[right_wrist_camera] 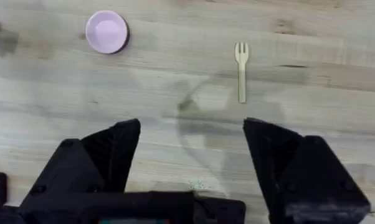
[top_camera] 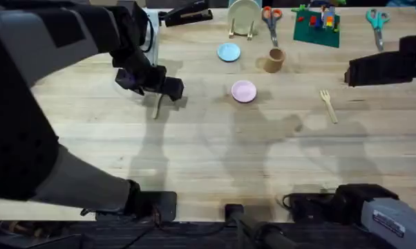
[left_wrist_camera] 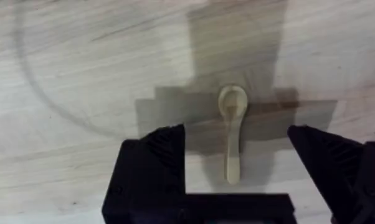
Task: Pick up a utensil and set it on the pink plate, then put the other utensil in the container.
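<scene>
Small pale wooden spoon flat on table, left of centre overhead. Round pink plate centre. Wooden fork right, flat. Tan cylindrical cup upright, apparently empty.

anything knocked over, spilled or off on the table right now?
Nothing stands out. The spoon lies flat on the table between the open left gripper's fingers. The fork lies flat on bare wood, the pink plate is empty, and the brown cup stands upright.
</scene>
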Controlling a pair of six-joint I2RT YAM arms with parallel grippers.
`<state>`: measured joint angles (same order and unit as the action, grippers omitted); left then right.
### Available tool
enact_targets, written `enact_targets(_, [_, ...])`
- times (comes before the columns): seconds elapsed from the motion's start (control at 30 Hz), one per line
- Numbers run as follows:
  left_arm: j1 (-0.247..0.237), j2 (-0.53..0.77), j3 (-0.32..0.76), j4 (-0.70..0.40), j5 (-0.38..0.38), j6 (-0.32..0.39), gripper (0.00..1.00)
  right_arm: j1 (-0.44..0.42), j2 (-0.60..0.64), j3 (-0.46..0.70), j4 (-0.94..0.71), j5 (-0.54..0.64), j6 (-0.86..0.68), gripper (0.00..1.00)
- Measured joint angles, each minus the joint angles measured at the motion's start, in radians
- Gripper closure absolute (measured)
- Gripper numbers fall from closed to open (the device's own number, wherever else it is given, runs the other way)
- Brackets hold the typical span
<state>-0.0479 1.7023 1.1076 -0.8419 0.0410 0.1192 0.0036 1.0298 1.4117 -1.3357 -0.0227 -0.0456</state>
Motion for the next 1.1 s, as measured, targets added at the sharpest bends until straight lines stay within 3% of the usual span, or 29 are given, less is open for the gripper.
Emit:
enact_targets(0.8, [0.000, 0.033, 0.005, -0.035, -0.004, -0.053, 0.009, 0.000, 0.000, 0.000, 0.000, 0.000, 0.000, 0.005])
enact_targets(0.97, [0.000, 0.033, 0.006, -0.056, -0.010, -0.075, 0.195, 0.000, 0.000, 0.000, 0.000, 0.000, 0.000, 0.007])
enact_targets(1.1, [0.000, 0.033, 0.006, -0.062, -0.010, -0.085, 0.462, 0.000, 0.000, 0.000, 0.000, 0.000, 0.000, 0.007])
